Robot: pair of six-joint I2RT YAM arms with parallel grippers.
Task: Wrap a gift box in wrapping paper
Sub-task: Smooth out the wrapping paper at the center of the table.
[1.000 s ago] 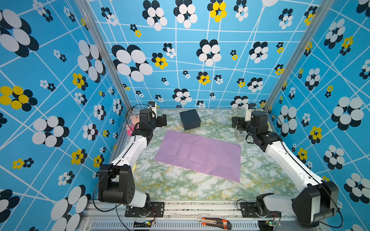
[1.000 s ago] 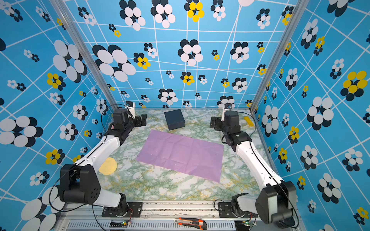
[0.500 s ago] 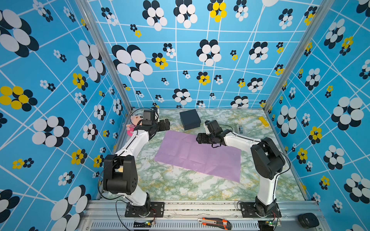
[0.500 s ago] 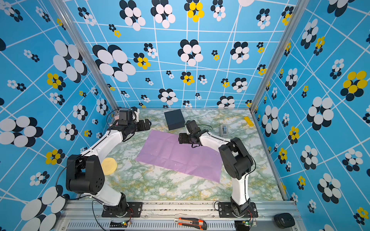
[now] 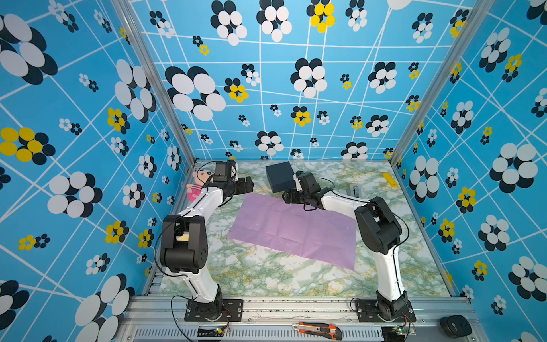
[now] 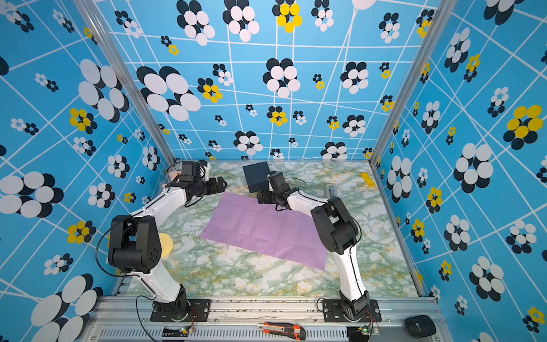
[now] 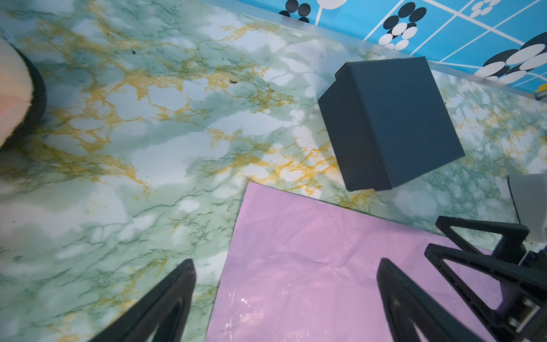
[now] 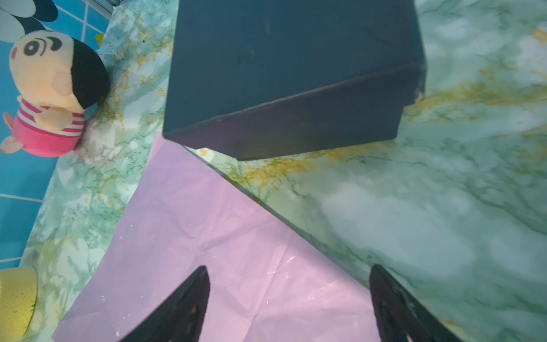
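Observation:
The black gift box (image 5: 279, 177) (image 6: 257, 176) stands on the marble table near the back wall, just beyond the far edge of the lilac wrapping paper (image 5: 296, 228) (image 6: 263, 228), which lies flat and creased. My left gripper (image 5: 248, 184) (image 7: 287, 263) hovers open over the paper's far-left corner (image 7: 325, 251), with the box (image 7: 393, 124) ahead of it. My right gripper (image 5: 288, 197) (image 8: 288, 269) is open above the paper's far edge (image 8: 207, 242), right in front of the box (image 8: 290, 74). Neither holds anything.
A pink-striped plush doll (image 5: 196, 185) (image 8: 50, 97) sits at the back left wall. A yellow sponge (image 6: 165, 244) lies by the left arm. A grey tape dispenser (image 5: 355, 191) and a yellow item (image 5: 389, 179) are at the back right. A utility knife (image 5: 318, 329) lies on the front rail.
The right arm has swung from the back right corner across to the box's near side. The left gripper has come down near the paper's far-left corner.

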